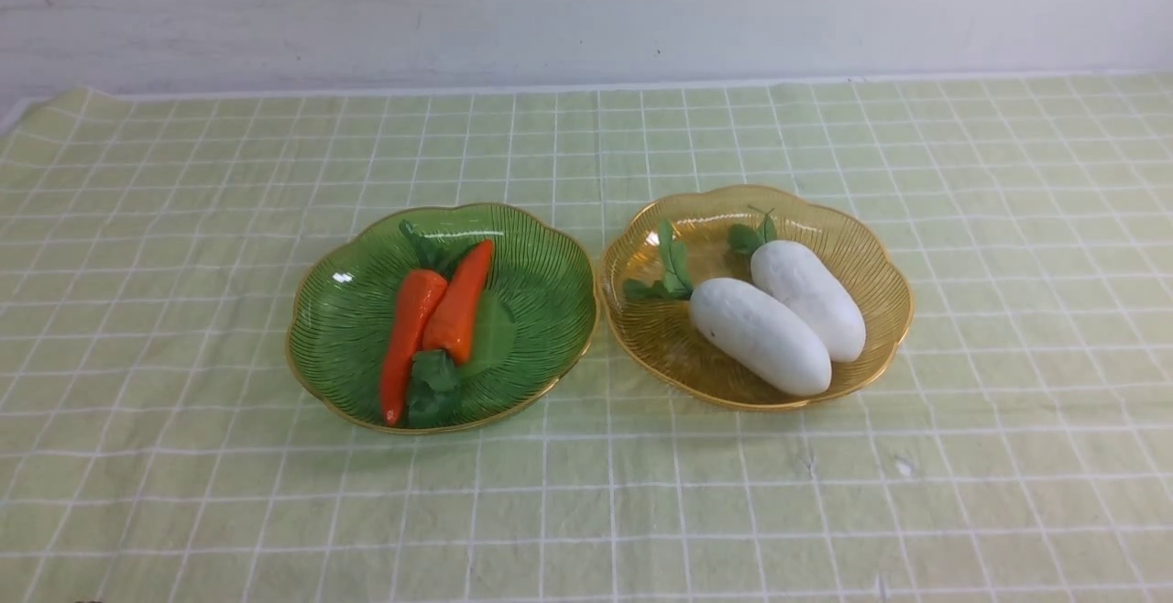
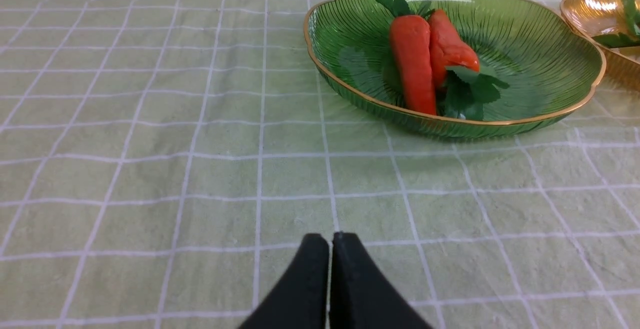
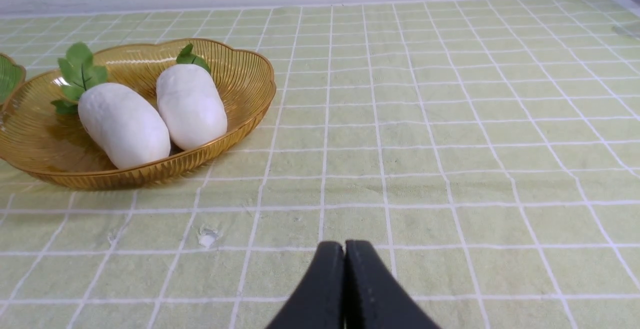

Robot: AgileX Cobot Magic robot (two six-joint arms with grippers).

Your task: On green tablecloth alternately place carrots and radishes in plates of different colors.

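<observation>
Two orange carrots (image 1: 411,333) (image 1: 461,301) lie side by side in the green plate (image 1: 541,310) on the green tablecloth (image 1: 183,218). Two white radishes (image 1: 759,335) (image 1: 808,299) lie side by side in the amber-yellow plate (image 1: 861,246) to its right. In the left wrist view the carrots (image 2: 413,61) lie in the green plate (image 2: 550,59); my left gripper (image 2: 330,239) is shut and empty over bare cloth, apart from the plate. In the right wrist view the radishes (image 3: 124,124) (image 3: 191,105) lie in the amber plate (image 3: 250,76); my right gripper (image 3: 344,247) is shut and empty over bare cloth. Neither arm shows in the front view.
A white wall (image 1: 586,7) runs along the cloth's far edge. A small white speck (image 3: 206,237) lies on the cloth near the amber plate; it also shows in the front view (image 1: 904,466). The cloth is slightly wrinkled.
</observation>
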